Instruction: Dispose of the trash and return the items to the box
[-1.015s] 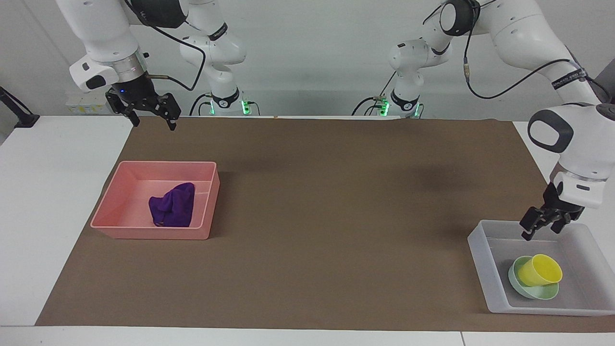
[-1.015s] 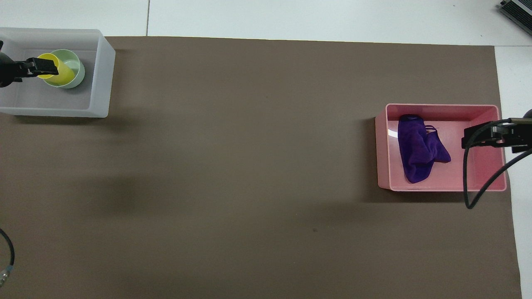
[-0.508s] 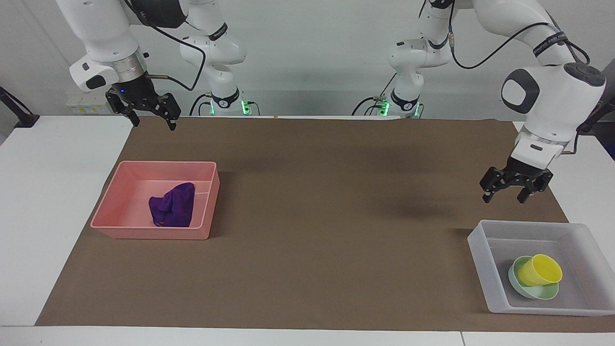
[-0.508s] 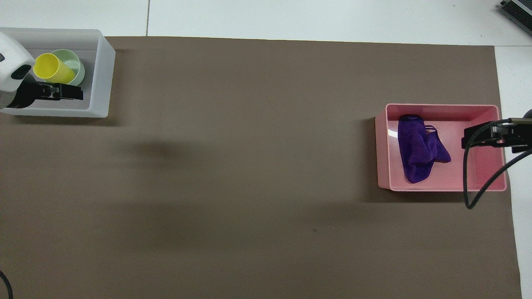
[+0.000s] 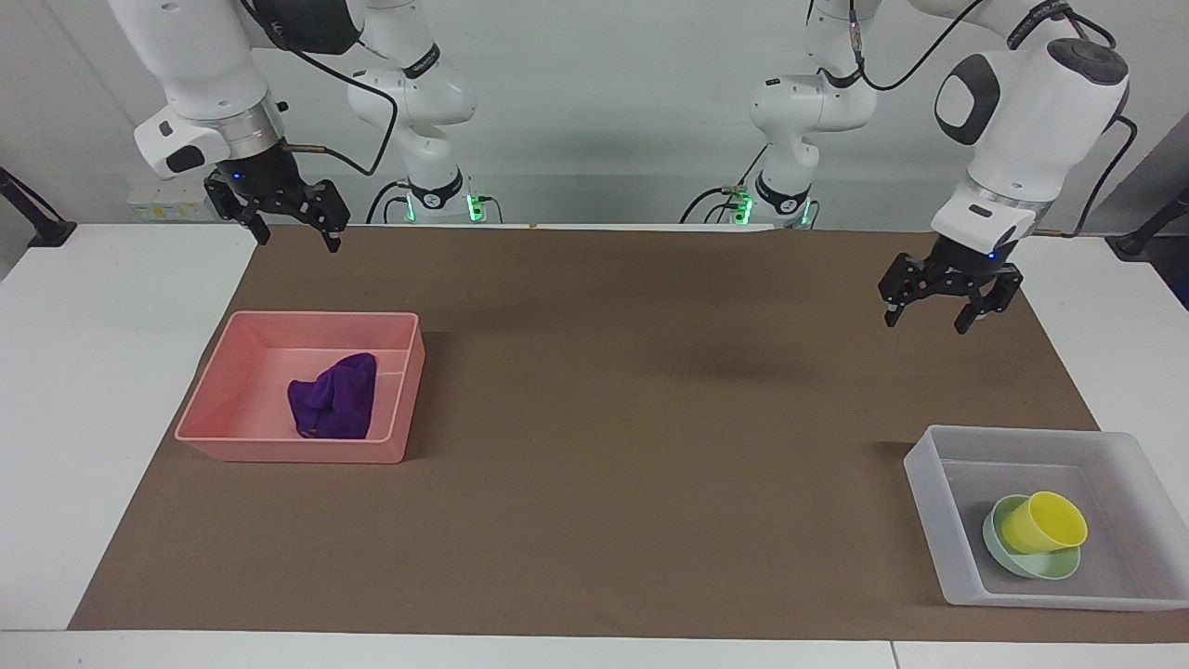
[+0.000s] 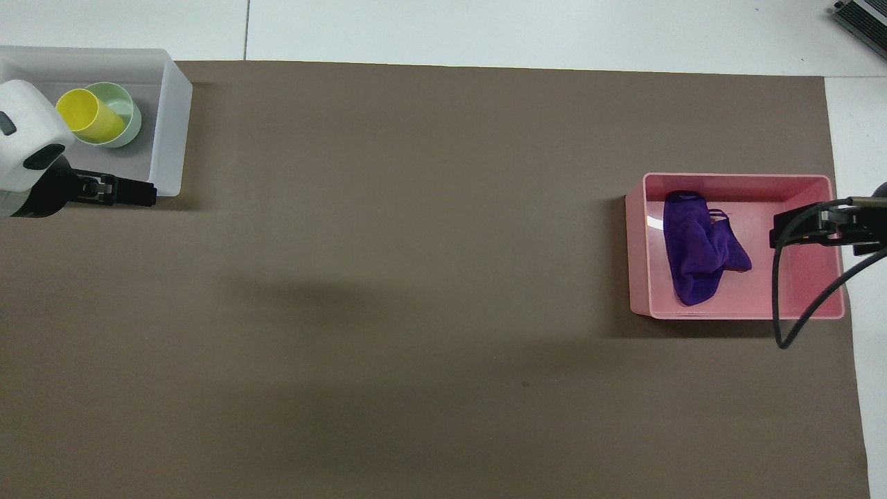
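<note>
With both the left gripper [image 5: 938, 308] and right gripper [image 5: 295, 228] open and empty, we mainly risk the tilted yellow cup [image 5: 1045, 523], lower right, rolling off the mint-green bowl [image 5: 1012, 557].

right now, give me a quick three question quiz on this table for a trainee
1. True or false: the purple cloth lies in the pink bin.
2. What does the yellow cup rest in?
3. Which tool is shut on something: A left tool, B right tool, C neither?

Key:
1. True.
2. The green bowl, inside the clear tray.
3. C; both hang open and empty over the brown mat.
</note>
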Controlling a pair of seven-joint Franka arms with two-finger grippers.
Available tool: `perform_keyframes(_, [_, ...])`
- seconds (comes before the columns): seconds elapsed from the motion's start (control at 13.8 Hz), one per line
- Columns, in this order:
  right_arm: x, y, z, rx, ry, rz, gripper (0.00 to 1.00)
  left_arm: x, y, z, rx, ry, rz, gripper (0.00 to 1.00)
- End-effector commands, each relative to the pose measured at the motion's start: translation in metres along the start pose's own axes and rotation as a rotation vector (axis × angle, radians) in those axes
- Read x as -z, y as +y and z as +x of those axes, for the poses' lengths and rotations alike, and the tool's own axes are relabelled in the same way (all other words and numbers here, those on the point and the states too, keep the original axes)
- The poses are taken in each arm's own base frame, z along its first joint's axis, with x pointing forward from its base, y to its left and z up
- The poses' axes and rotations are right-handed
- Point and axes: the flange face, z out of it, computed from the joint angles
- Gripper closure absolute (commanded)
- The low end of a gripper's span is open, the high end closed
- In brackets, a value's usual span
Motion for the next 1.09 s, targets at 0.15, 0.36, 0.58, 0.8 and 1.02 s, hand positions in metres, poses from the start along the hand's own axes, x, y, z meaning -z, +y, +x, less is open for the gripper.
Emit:
perform_keyframes(0.15, [0.001, 0.002, -0.008, 0.002, -0.006, 0.015, 0.0, 0.036, 0.002, 0.001, -0.021, -0.031, 0.001, 0.0])
perform_keyframes(0.36, [0.001, 0.002, -0.008, 0.002, -0.006, 0.015, 0.0, 0.042, 0.001, -0.01, -0.016, -0.09, -0.007, 0.0])
perform_keyframes(0.58, [0.001, 0.002, -0.008, 0.002, -0.006, 0.015, 0.0, 0.044, -0.002, -0.025, -0.005, -0.168, -0.012, 0.0])
perform_keyframes(0.8, [0.001, 0.002, -0.008, 0.002, -0.006, 0.015, 0.0, 0.044, -0.003, -0.024, -0.001, -0.162, -0.007, 0.0])
perform_keyframes(1.02, [0.001, 0.002, -0.008, 0.002, -0.006, 0.015, 0.0, 0.045, -0.009, -0.027, 0.009, -0.175, 0.012, 0.0])
